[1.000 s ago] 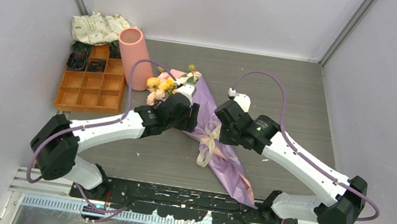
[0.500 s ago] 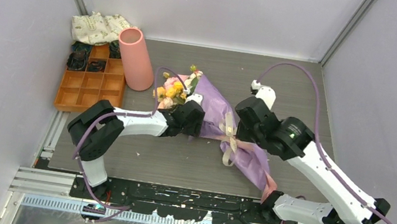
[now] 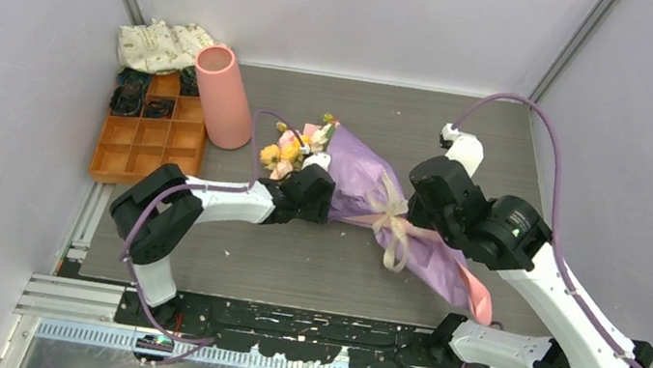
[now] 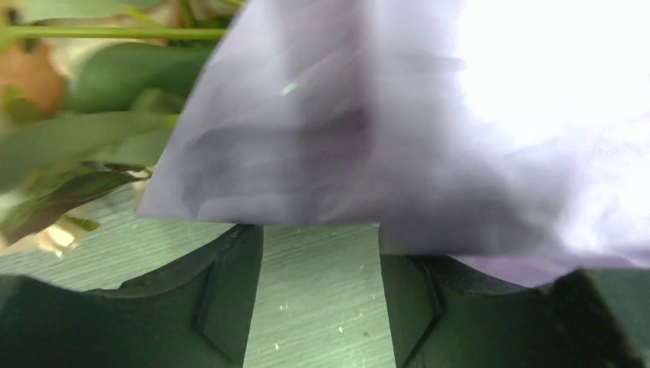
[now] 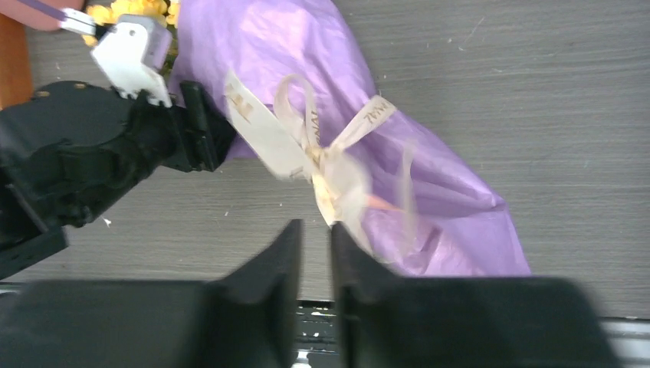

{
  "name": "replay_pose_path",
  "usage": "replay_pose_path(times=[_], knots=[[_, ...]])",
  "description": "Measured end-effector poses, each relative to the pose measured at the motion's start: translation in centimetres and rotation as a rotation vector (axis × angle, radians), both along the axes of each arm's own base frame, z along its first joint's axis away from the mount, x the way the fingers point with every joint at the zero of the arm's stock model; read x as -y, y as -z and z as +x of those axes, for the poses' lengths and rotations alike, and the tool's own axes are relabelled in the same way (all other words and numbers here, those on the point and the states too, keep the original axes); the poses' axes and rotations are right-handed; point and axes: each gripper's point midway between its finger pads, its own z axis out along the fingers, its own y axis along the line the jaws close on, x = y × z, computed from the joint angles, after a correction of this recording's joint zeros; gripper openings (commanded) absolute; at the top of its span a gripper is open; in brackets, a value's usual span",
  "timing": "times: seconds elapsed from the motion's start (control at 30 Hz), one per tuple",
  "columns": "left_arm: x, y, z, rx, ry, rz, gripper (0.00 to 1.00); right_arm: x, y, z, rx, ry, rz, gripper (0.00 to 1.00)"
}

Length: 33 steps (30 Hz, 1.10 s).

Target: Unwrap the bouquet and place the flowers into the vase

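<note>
the bouquet (image 3: pixel 358 174) lies flat on the tabletop (image 3: pixel 292 257) just right of the vase (image 3: pixel 223 98), not yet unwrapped: the paper (image 4: pixel 345 138) is closed and the ribbon (image 3: pixel 392 221) is knotted in a bow round the middle. the flowers (image 3: pixel 294 145) point toward the vase, the nearest heads close to its foot, and the stem end trails away from it toward the near right

the left claw (image 4: pixel 320 230) sits on the vase side of the bow, low at the paper's near edge. its fingers are spread, with bare tabletop between them and the paper's fold lying across the tips, nothing pinched. my guess is it waits there to steady the wrap so the bundle does not slide when the knot is pulled

the right claw (image 5: pixel 316 226) hangs on the side of the bow away from the vase, aimed down at the loose tails. its fingers are barely parted, a thin slit with nothing showing in it. a blurred tail sits right at the tips, touching or not i cannot tell

the vase stands upright and empty, awaiting stems; left of it sits an orange tray (image 3: pixel 148 143)
</note>
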Motion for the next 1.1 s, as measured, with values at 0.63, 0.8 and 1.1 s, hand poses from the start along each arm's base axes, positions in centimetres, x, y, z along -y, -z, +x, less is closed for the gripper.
replay_pose_path(times=[0.63, 0.8, 1.1], knots=[[2.6, -10.1, -0.1, 0.084, 0.075, -0.202, 0.59, 0.0, 13.7, 0.7, -0.268, 0.080, -0.254, 0.49], [5.4, -9.4, 1.3, 0.068, 0.113, -0.229, 0.59, 1.8, 18.0, 1.1, -0.367, 0.159, -0.237, 0.48], [7.1, -3.4, 1.5, -0.031, 0.141, -0.191, 0.58, 2.7, 19.1, 3.9, -0.381, 0.214, -0.136, 0.48]])
